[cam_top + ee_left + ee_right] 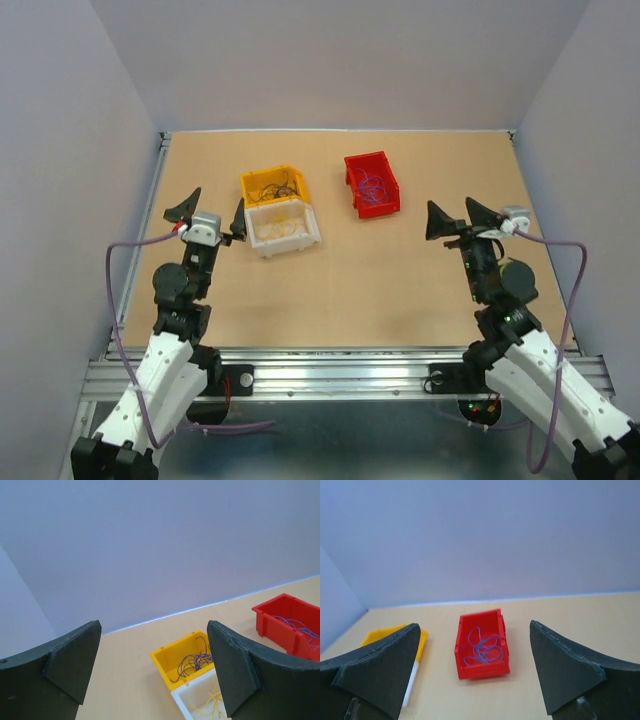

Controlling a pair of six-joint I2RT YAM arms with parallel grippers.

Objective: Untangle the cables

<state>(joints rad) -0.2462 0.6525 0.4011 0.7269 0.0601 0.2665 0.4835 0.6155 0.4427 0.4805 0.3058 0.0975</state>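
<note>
3 bins (262, 176) (290, 246) (365, 158) and 2 hands (216, 200) (450, 205)

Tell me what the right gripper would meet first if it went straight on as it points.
Unclear. The red bin holding blue cables is out in front of the open right gripper, but whether it points at the bin or above it can't be told, so neither can what it would meet first.

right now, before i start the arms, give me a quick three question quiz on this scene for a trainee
1. Multiple choice: the cables in the red bin are A blue, B green, C pink.
2. True or false: the left gripper and the right gripper are both open and hold nothing.
3. Short answer: which bin stands right next to the white bin?

Key: 1 A. 2 true. 3 the yellow bin.
</note>
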